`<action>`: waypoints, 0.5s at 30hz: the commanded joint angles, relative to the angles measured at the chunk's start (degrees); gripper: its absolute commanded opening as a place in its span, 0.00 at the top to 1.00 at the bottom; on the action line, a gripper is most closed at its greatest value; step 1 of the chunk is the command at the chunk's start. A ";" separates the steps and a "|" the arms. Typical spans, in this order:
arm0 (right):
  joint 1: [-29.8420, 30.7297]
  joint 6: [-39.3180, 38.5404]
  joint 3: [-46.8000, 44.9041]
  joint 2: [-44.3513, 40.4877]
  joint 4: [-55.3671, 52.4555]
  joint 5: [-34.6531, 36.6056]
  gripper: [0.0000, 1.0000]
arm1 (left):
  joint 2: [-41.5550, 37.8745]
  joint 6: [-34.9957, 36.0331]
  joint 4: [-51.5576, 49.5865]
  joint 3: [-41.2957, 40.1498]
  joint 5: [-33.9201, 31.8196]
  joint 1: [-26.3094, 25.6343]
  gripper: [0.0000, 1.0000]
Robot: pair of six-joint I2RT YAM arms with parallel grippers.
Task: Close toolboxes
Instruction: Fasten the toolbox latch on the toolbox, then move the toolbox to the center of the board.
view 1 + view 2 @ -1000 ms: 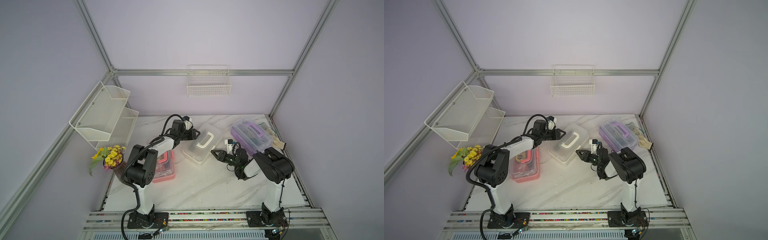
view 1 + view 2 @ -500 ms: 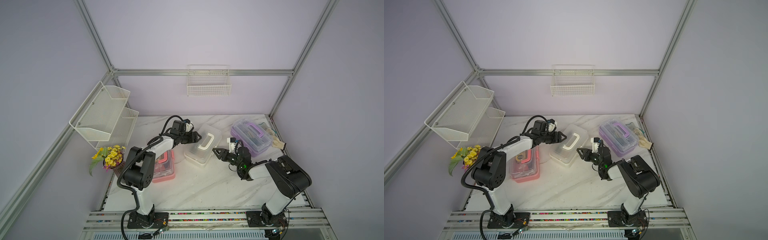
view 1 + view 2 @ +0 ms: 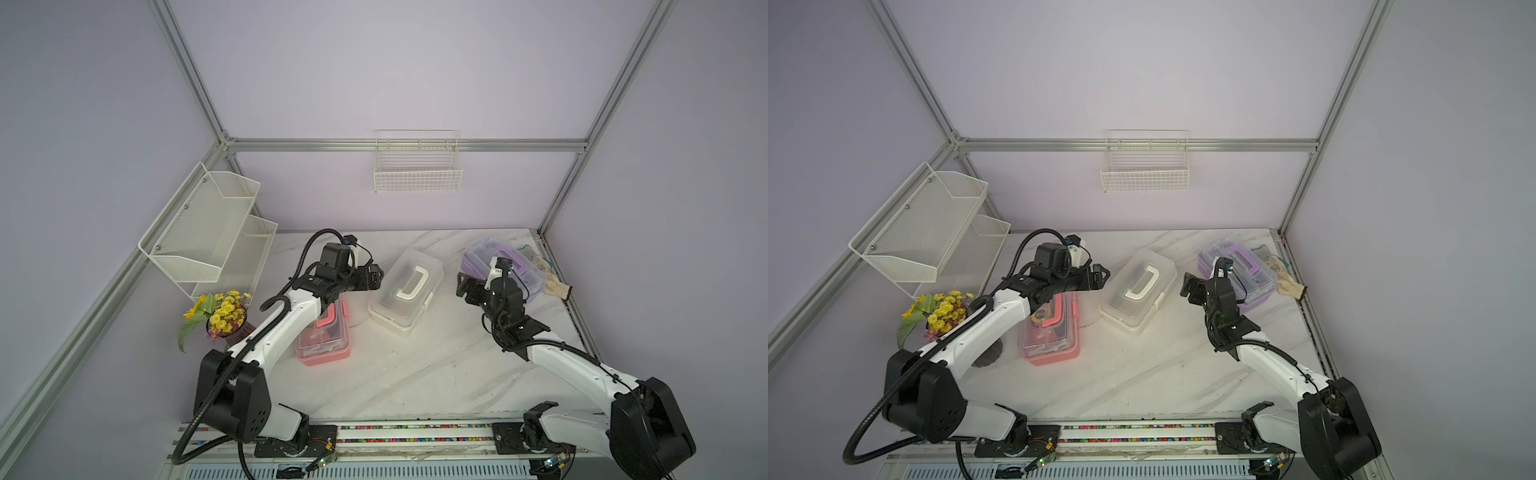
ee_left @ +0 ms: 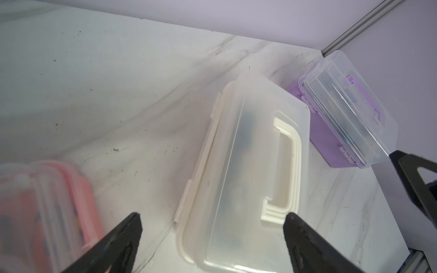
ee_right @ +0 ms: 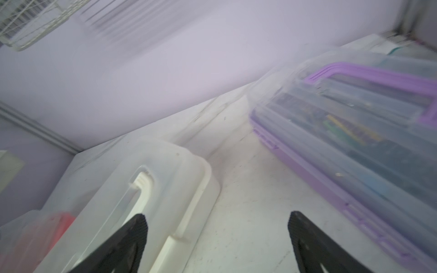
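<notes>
In both top views three toolboxes sit on the marble desk (image 3: 415, 374). The white toolbox (image 3: 406, 293) lies slantwise at the middle, the pink toolbox (image 3: 326, 338) to its left and nearer, and the purple toolbox (image 3: 478, 257) in the far right corner. All three lids lie down on their bases. The left end effector (image 3: 377, 277) hovers just left of the white toolbox, above the far end of the pink one. The right end effector (image 3: 462, 286) hangs between the white and purple toolboxes, touching neither. A pot of yellow flowers (image 3: 222, 313) stands at the left edge, and a wire basket (image 3: 417, 166) hangs on the far wall.

In the left wrist view the left end effector (image 4: 212, 219) has its jaws spread wide with nothing between them. Beyond them lies the white toolbox (image 4: 248, 165), its handle folded flat on the lid, with the purple toolbox (image 4: 343, 113) behind it and the pink toolbox (image 4: 47, 201) blurred at the side.

The right wrist view is blurred. The right end effector (image 5: 217, 222) is also spread wide and empty, over bare desk between the white toolbox (image 5: 142, 189) and the purple toolbox (image 5: 354, 141).
</notes>
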 commanded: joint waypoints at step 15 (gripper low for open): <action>-3.86 -9.69 -5.22 7.78 2.55 29.36 0.03 | -24.90 -17.40 -25.85 -15.37 -3.54 -1.08 0.00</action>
